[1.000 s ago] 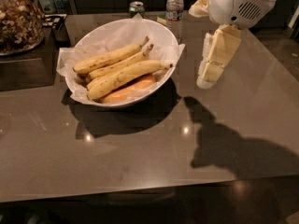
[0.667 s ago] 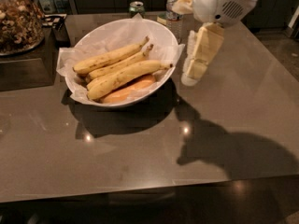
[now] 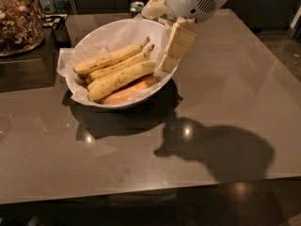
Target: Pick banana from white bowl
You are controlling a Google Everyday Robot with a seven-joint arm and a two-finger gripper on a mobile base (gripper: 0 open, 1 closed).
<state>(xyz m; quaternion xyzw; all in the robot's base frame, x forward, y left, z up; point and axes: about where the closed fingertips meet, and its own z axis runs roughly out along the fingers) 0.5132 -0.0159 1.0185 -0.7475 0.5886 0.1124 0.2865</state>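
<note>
The white bowl [image 3: 96, 36], wide and lined with crinkled white paper, stands on the brown table at the upper left of the middle. Three yellow bananas [image 3: 120, 76] lie in it side by side, stems toward the right, over something orange underneath. My gripper [image 3: 170, 55] hangs from the white arm head at the top and reaches down over the bowl's right rim. Its cream fingers [image 3: 178, 41] sit just right of the banana stems, close to the front banana's tip. It holds nothing.
A glass jar of nuts [image 3: 19, 20] stands on a dark block at the far left. A green can [image 3: 136, 7] and bottles are behind the bowl. The table's front edge [image 3: 150, 194] runs across the bottom; the arm's shadow falls on the right side.
My gripper has moved left, from beside the bowl to over its right rim, next to the banana stems. The bananas and bowl have not moved.
</note>
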